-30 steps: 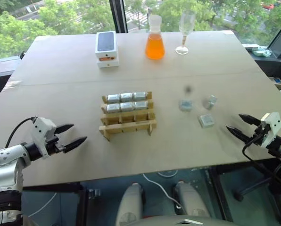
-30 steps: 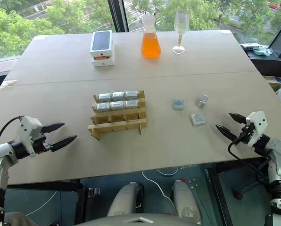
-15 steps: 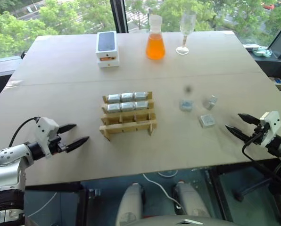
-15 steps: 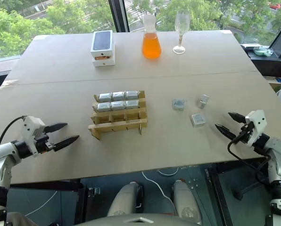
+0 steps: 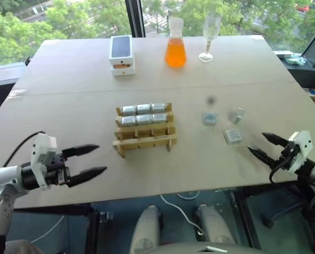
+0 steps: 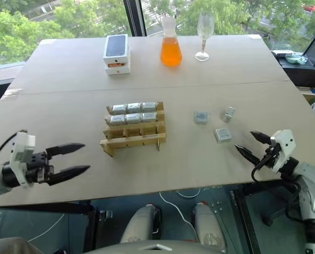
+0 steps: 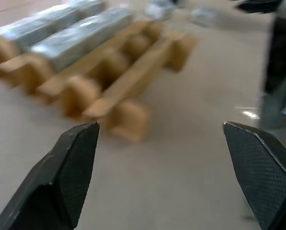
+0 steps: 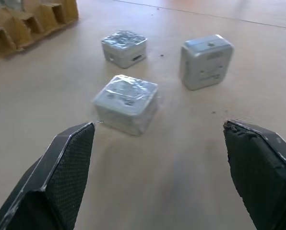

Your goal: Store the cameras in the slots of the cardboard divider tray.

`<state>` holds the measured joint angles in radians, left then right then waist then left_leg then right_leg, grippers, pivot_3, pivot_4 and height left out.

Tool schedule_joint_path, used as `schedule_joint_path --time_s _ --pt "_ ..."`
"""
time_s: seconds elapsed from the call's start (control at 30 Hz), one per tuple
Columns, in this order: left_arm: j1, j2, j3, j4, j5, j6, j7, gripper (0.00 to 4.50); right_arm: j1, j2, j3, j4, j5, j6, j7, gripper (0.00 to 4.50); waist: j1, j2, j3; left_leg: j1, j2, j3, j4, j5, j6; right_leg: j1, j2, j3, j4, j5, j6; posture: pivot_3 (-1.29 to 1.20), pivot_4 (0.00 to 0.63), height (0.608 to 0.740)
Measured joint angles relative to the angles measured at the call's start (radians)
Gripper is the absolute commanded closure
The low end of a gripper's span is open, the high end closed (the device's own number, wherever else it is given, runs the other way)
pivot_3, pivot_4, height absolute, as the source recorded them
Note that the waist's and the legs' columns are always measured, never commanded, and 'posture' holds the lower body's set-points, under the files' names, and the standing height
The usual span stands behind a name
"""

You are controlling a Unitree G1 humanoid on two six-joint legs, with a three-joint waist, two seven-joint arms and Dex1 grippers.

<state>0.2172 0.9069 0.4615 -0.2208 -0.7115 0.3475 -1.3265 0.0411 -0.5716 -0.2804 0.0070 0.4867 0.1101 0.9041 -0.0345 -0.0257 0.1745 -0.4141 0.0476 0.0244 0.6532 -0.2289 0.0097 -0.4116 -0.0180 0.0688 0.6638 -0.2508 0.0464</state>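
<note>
- Cardboard divider tray point(image 6: 132, 130) lies long axis left-right, six cameras point(image 6: 133, 112) in its two far rows
- Left gripper point(image 6: 73, 159) and right gripper point(image 6: 251, 144) both spread wide, holding nothing

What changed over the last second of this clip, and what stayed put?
The left gripper, open and empty, swung in toward the cardboard divider tray. The right gripper, also open and empty, edged slightly toward the three loose cameras. Nothing was grasped or released. Tray, its six stored cameras and the loose ones stayed put.
</note>
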Motion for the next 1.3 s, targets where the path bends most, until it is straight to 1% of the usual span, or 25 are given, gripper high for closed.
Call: schedule_joint_path --time_s 0.1,0.2,0.4,0.43,0.5,0.6,0.73,0.87,1.07,1.3 --pt "-0.033 0.008 -0.002 -0.132 -0.040 0.051 0.035 0.27 0.009 0.058 0.027 -0.040 -0.025 0.009 -0.078 0.22 -0.001 0.000 0.000 0.000 0.000 0.000 0.001 0.000 0.000 0.000 0.001 0.000 0.001 0.000 0.000 0.00 0.150 0.740" --pt "-0.093 0.031 -0.002 -0.186 -0.080 0.101 0.062 0.27 -0.012 0.089 0.038 -0.049 -0.040 0.025 -0.141 0.22 -0.003 0.001 0.000 0.001 -0.003 0.000 0.003 0.000 0.000 0.000 0.001 0.001 0.002 0.000 0.001 0.00 0.150 0.740" --pt "-0.177 0.086 -0.001 -0.239 -0.157 0.172 0.060 0.27 -0.054 0.131 0.066 -0.127 -0.068 0.093 -0.267 0.22 -0.006 0.001 -0.001 -0.001 -0.002 -0.001 0.002 0.000 0.000 -0.001 0.003 0.000 0.002 0.001 0.002 0.00 0.150 0.740" --pt "-0.192 0.125 -0.001 -0.241 -0.166 0.188 0.040 0.27 -0.053 0.166 0.076 -0.150 -0.082 0.122 -0.323 0.22 -0.006 0.001 -0.001 -0.001 -0.002 -0.001 0.000 0.000 0.000 -0.002 0.003 0.000 0.001 0.001 0.002 0.00 0.150 0.740" --pt "-0.205 0.139 -0.001 -0.243 -0.174 0.195 0.024 0.27 -0.029 0.185 0.090 -0.164 -0.091 0.134 -0.351 0.22 -0.003 0.002 -0.001 -0.001 -0.004 -0.001 -0.001 0.000 0.000 -0.002 0.003 0.000 0.001 0.001 0.002 0.00 0.150 0.740" --pt "-0.211 0.149 0.000 -0.239 -0.183 0.210 0.009 0.27 0.026 0.200 0.110 -0.204 -0.097 0.141 -0.366 0.22 -0.002 0.002 -0.001 -0.002 -0.004 -0.001 -0.001 0.000 0.000 -0.002 0.002 0.000 0.000 0.001 0.002 0.00 0.150 0.740" --pt "-0.235 0.162 0.000 -0.234 -0.188 0.218 -0.015 0.27 0.065 0.208 0.163 -0.254 -0.129 0.146 -0.374 0.22 -0.006 0.002 -0.001 -0.001 -0.004 0.000 0.000 0.000 0.000 -0.002 0.002 0.000 0.000 -0.001 0.001 0.00 0.150 0.740" --pt "-0.248 0.162 -0.001 -0.227 -0.191 0.225 -0.024 0.27 0.066 0.230 0.197 -0.255 -0.168 0.145 -0.407 0.22 -0.006 0.002 -0.001 0.000 -0.003 -0.001 0.001 0.000 0.000 -0.002 0.002 0.000 0.001 -0.002 0.002 0.00 0.150 0.740" --pt "-0.248 0.162 -0.008 -0.227 -0.168 0.230 -0.008 0.27 0.045 0.253 0.202 -0.222 -0.196 0.125 -0.436 0.22 -0.006 0.002 -0.001 0.000 -0.003 0.000 0.001 0.000 0.000 -0.002 0.002 0.000 0.001 0.000 0.000 0.00 0.150 0.740" --pt "-0.232 0.152 -0.017 -0.229 -0.130 0.225 0.014 0.27 -0.008 0.326 0.243 -0.199 -0.220 0.126 -0.492 0.22 -0.007 0.001 -0.001 0.000 -0.003 -0.001 0.000 0.000 0.000 -0.002 0.003 0.000 0.001 0.000 0.000 0.00 0.150 0.740"
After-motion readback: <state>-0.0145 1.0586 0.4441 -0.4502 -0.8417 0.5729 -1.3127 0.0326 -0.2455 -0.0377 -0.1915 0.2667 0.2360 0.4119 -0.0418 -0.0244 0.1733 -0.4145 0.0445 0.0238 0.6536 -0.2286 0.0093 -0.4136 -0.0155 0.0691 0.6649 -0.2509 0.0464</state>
